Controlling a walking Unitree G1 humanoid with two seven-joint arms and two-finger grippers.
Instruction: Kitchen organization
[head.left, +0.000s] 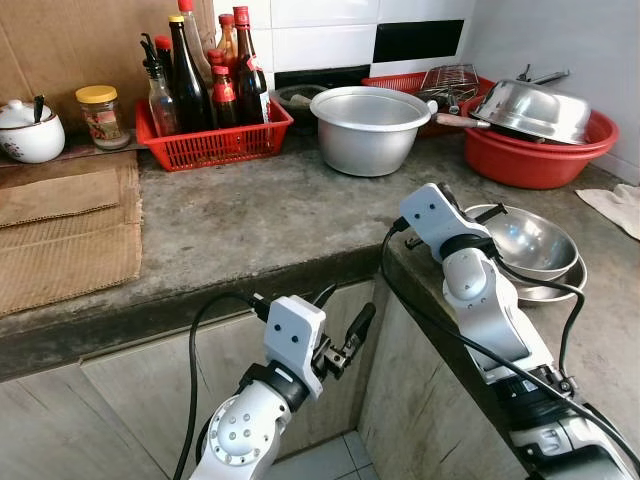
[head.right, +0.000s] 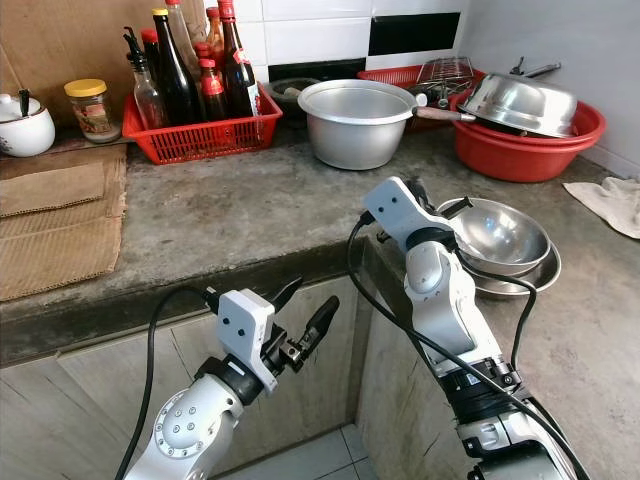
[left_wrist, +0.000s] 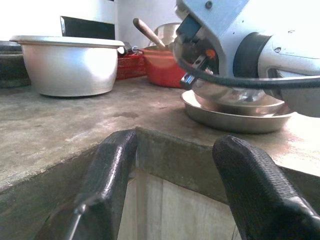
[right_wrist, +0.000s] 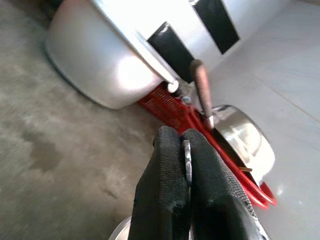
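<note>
Right gripper (right_wrist: 186, 165) clenched on rim of top bowl (head.left: 528, 238), nested in a second bowl (head.left: 560, 285) on the counter's (head.left: 260, 215) right side, near the edge. Left gripper (head.left: 345, 340) released, held in front of the counter lip, just above its height. Thin rim pinch likely to slip; tilting while lifting could drag the lower bowl off.

Both arms are silver-grey, built of rounded segments with black joint rings. The left arm (head.left: 250, 420) has a round shoulder cap ringed with small screws. Each wrist carries a white, boxy housing (head.left: 294, 332) with dark screw dots. Black cables (head.left: 205, 350) loop along both arms. The tool fingers (left_wrist: 107, 180) are black and finely textured.
</note>
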